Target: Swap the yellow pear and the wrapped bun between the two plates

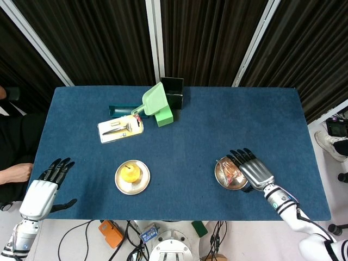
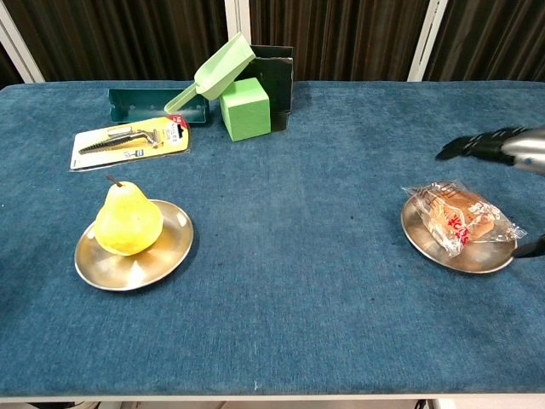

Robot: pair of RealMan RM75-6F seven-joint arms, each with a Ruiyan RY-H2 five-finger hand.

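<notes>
Overhead view alone showed the left hand [image 1: 39, 194] off the table's near-left edge, fingers spread, holding nothing. Yellow pear [image 2: 127, 220] sat on the left plate [image 2: 170, 249]; wrapped bun [image 2: 460, 217] lay on the right plate [image 2: 426, 240], right hand [image 1: 255, 172] splayed beside it, empty. Blue cloth table [image 1: 217, 125], black curtains [image 1: 206, 38] behind. The wrapper's red print was unreadable.

The pear [image 1: 129, 173] is sitting on the left plate [image 1: 142, 183], well apart from the right plate [image 1: 219, 175], which is carrying the bun [image 1: 230, 173]. The right hand [image 1: 251, 169] is hovering open just beside that plate. The left hand [image 1: 42, 187] is hanging open to the left of the pear's plate.
</notes>
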